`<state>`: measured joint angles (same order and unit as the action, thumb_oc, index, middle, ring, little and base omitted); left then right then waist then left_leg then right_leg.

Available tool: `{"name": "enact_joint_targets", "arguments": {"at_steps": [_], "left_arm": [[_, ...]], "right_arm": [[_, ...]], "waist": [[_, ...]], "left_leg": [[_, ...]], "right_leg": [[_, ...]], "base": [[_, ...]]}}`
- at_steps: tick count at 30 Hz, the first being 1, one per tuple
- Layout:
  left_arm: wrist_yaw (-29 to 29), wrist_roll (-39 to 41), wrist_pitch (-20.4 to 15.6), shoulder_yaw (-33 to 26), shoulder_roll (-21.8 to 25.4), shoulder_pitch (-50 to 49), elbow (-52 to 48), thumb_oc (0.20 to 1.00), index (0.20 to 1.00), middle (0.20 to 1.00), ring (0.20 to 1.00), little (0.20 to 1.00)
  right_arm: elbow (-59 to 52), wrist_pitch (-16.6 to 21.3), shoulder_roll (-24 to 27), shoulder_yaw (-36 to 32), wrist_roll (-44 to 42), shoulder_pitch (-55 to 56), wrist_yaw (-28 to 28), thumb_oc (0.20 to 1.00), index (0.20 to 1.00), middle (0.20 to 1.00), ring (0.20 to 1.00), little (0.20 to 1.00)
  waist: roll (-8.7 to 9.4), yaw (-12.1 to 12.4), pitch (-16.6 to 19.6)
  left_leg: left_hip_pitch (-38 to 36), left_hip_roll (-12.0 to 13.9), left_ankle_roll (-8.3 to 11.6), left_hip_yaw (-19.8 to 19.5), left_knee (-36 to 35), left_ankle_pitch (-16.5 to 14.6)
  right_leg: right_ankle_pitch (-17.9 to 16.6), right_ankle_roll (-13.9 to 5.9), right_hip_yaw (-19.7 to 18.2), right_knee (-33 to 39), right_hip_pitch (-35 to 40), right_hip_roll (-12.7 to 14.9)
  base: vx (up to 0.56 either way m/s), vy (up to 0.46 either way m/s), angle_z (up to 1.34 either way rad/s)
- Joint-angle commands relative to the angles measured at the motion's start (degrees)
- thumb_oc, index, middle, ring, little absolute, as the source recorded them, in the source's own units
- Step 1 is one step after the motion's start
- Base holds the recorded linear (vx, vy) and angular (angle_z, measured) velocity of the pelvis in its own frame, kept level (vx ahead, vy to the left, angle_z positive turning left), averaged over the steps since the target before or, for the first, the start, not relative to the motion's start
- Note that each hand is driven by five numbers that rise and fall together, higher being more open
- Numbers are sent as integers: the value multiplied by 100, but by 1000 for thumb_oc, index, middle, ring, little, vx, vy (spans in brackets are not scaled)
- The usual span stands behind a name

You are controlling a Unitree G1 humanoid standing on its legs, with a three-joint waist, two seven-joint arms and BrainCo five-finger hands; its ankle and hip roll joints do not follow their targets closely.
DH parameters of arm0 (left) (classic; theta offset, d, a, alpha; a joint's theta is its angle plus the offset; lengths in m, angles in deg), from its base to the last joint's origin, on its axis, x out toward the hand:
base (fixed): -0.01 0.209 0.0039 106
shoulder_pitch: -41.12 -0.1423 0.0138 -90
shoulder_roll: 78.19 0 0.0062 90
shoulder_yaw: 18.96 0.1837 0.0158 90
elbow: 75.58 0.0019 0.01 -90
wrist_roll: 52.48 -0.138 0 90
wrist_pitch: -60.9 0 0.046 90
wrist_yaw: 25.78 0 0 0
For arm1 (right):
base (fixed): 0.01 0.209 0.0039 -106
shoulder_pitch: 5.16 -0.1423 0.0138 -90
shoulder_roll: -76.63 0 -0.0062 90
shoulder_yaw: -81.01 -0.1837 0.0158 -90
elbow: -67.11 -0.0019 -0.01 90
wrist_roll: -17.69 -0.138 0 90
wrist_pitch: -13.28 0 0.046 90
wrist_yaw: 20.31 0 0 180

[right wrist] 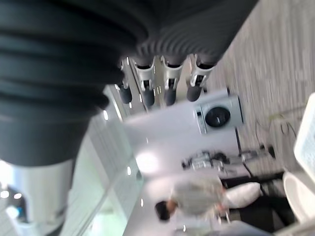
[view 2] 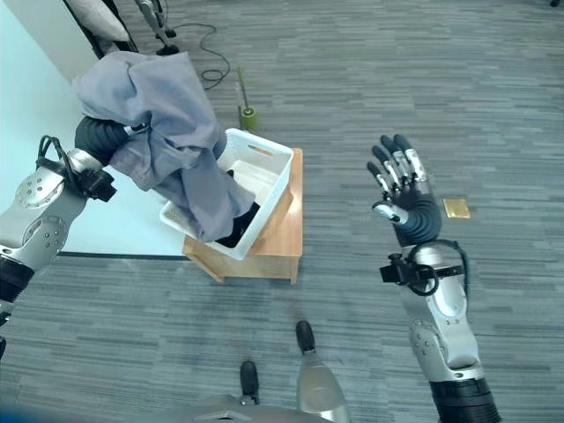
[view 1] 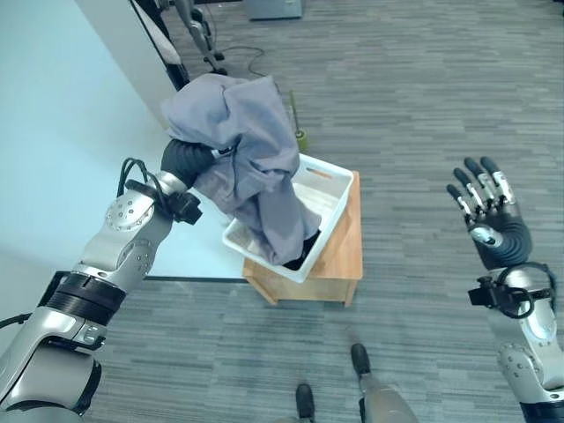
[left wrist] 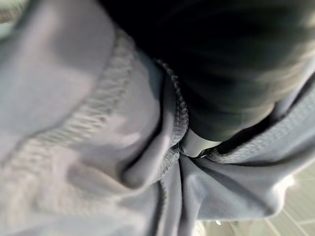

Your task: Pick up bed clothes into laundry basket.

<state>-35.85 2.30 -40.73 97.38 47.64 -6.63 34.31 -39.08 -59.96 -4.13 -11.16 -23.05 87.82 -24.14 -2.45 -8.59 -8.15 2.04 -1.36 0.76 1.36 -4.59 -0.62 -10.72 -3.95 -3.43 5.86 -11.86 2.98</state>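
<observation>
Nearly done | grey bed clothes [view 1: 247, 159] draped over left hand [view 1: 187, 159], fingers hidden, grip unclear | hem dangling into white laundry basket [view 1: 335, 189], frame centre | release pending | right hand [view 2: 405, 198] idle, fingers spread

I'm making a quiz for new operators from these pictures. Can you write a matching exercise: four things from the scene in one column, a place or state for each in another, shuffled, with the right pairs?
Things:
1. grey garment
2. white laundry basket
3. right hand
4. wooden stool

Places or states:
A. raised in the air, fingers straight, holding nothing
B. stands on the grey carpet, bears the basket
C. draped over the left hand, lower end hanging into the basket
D. sits on the stool

Pairs: 1-C, 2-D, 3-A, 4-B
</observation>
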Motion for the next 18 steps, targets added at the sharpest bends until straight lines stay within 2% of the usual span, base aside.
{"name": "enact_joint_targets", "arguments": {"at_steps": [1,5,6,12,14,15,17,18], "left_arm": [[668,-496,-427,-75,70,1180,917,200,200,200,200,200],[1010,-951,-430,19,-137,2053,2018,200,200,200,200,200],[1138,-1099,-421,-29,-236,2371,2579,200,200,200,200,200],[1406,-1391,-401,-184,-306,3033,3611,200,200,200,200,200],[1318,-1707,-295,-18,-258,3244,3983,200,200,200,200,200],[1250,-1962,-271,145,-223,3310,4048,1000,1000,1000,1000,1000],[1380,-2833,-307,547,-220,3508,4168,1000,1000,1000,1000,1000],[1383,-2837,-306,548,-224,3508,4167,1000,1000,1000,1000,1000]], "right_arm": [[-61,435,162,-114,-162,-346,211,1000,1000,1000,1000,1000],[-15,461,65,11,-15,-293,302,1000,1000,1000,1000,1000],[40,472,38,70,34,-290,372,1000,1000,1000,1000,1000],[59,607,-64,240,119,-413,591,1000,1000,1000,1000,1000],[-29,638,-26,295,165,-430,650,1000,1000,1000,1000,1000],[-64,661,-24,270,179,-427,647,1000,1000,1000,1000,1000],[-188,714,10,324,157,-304,494,1000,1000,1000,1000,1000],[-189,714,9,321,155,-302,492,1000,1000,1000,1000,1000]], "waist": [[90,88,28],[179,-98,-139],[236,-174,-246],[371,-355,-609],[398,-410,-777],[401,-420,-818],[385,-414,-946],[385,-412,-946]], "left_leg": [[451,60,135,-339,-41,350],[689,91,149,-252,-41,403],[763,99,152,-193,-41,417],[1098,119,168,-14,-41,464],[1245,123,170,5,-41,491],[1282,109,167,3,-41,497],[1351,63,155,-6,-41,494],[1350,62,155,-7,-41,493]], "right_leg": [[429,-363,221,-86,447,90],[324,-384,120,-86,166,50],[269,-393,59,-86,51,36],[77,-422,-145,-86,-369,-4],[27,-428,-190,-86,-522,7],[15,-442,-192,-86,-560,10],[8,-452,-187,-86,-625,38],[8,-452,-186,-86,-625,39]], "base": [[-39,12,-2],[-55,10,-12],[-32,29,-24],[-39,35,-21],[-9,34,-12],[-11,22,-4],[-10,20,-4],[-2,11,-5]]}}
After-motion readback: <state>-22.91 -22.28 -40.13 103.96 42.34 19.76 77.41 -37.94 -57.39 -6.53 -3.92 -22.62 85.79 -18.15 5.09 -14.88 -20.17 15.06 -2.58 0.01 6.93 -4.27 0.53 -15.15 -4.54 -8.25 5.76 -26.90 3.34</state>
